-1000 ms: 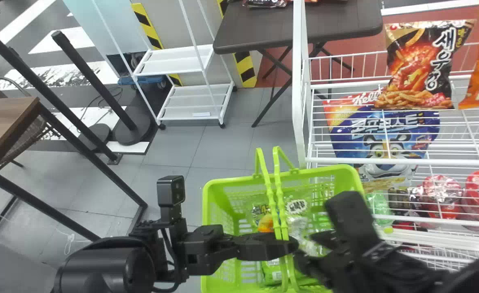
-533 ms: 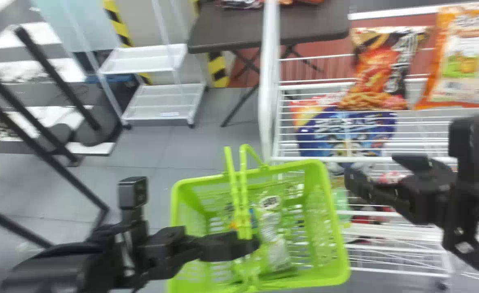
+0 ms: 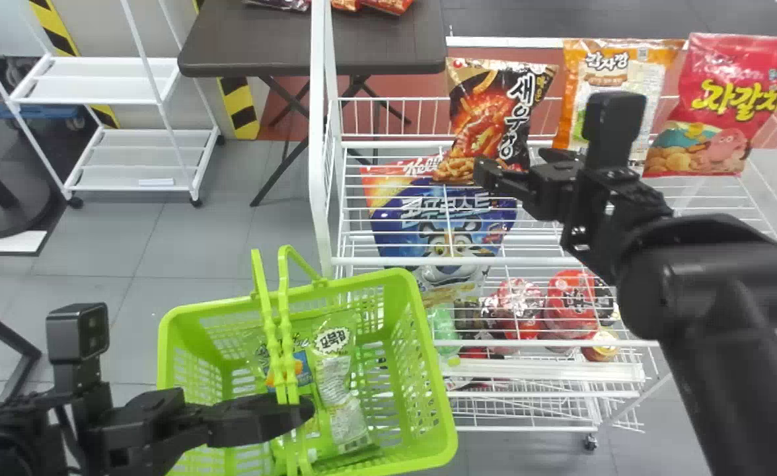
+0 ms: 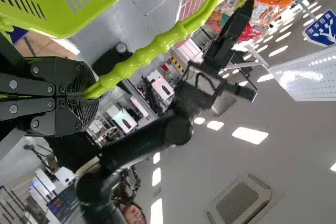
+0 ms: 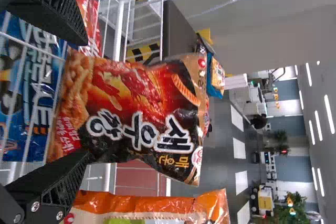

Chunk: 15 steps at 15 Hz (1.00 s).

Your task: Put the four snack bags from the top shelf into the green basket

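- A black-and-red shrimp-snack bag point(image 3: 484, 109) is standing upright on the top shelf point(image 3: 388, 143) of the white wire rack point(image 3: 321, 132), nearest its left end.
- The right gripper point(image 3: 511, 160) is hovering at this bag's lower part, its fingers standing apart with the bag between or just ahead of them; whether they are touching it, I cannot tell.
- Beside that bag, an orange-and-white snack bag point(image 3: 646, 73) is standing partly behind the right arm, and a red snack bag point(image 3: 735, 99) is standing farther right.
- Below them, a blue bag with a tiger face point(image 3: 444, 221) is resting inside the rack, and red packs point(image 3: 573, 301) are sitting lower down.
- Left of the rack, the green basket point(image 3: 438, 396) is holding a green-and-white bag point(image 3: 339, 377) and other packs.
- The left gripper point(image 3: 296, 413) is holding the basket's handles point(image 4: 157, 45), its fingers clamping them.
- Behind the rack, a dark tabletop point(image 3: 250, 39) is carrying snack packs point(image 3: 385, 5); a white shelf cart point(image 3: 124, 158) is standing left of it.
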Tool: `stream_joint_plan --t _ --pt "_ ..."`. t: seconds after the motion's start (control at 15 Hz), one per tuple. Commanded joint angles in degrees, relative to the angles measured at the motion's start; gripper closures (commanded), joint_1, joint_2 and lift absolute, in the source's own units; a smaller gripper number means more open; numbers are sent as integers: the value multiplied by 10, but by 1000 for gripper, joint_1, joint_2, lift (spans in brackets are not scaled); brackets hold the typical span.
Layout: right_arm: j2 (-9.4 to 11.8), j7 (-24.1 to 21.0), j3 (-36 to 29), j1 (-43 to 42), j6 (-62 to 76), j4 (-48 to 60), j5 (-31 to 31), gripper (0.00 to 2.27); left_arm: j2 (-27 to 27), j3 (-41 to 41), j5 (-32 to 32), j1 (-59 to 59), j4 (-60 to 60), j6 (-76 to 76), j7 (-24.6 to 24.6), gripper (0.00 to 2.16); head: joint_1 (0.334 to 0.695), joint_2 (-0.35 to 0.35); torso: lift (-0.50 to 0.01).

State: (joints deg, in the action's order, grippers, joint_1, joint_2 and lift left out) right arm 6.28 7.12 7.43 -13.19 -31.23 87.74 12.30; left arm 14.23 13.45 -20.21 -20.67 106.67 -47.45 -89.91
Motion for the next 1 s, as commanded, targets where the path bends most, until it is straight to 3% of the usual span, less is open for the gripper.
stream_joint_plan --t 0.0,0.13,0.2,0.27,0.33,0.73,0.93 --pt "-10 0 14 -68 63 -119 -3 97 0 2 0 -1 -4 2 -7 2148 695 -2 -3" --pt "-19 5 20 -96 102 -170 -21 356 0 1 0 0 -8 4 -7 2148 695 1 -3" --pt "-19 25 20 -108 93 -187 -25 944 0 2 0 1 -13 6 -7 2148 695 4 -3" --pt "-19 28 20 -110 88 -190 -25 1781 0 2 0 1 -15 7 -7 2148 695 7 -3" --pt "-20 18 21 -107 79 -190 -25 2263 0 2 0 2 -16 7 -7 2148 695 16 -3" --pt "-20 16 13 -59 86 -119 -28 2253 1 1 0 5 -22 7 -7 2148 695 18 -3" --pt "-18 16 5 17 47 25 -23 2253 4 3 0 5 -22 7 -7 2148 695 20 -3"
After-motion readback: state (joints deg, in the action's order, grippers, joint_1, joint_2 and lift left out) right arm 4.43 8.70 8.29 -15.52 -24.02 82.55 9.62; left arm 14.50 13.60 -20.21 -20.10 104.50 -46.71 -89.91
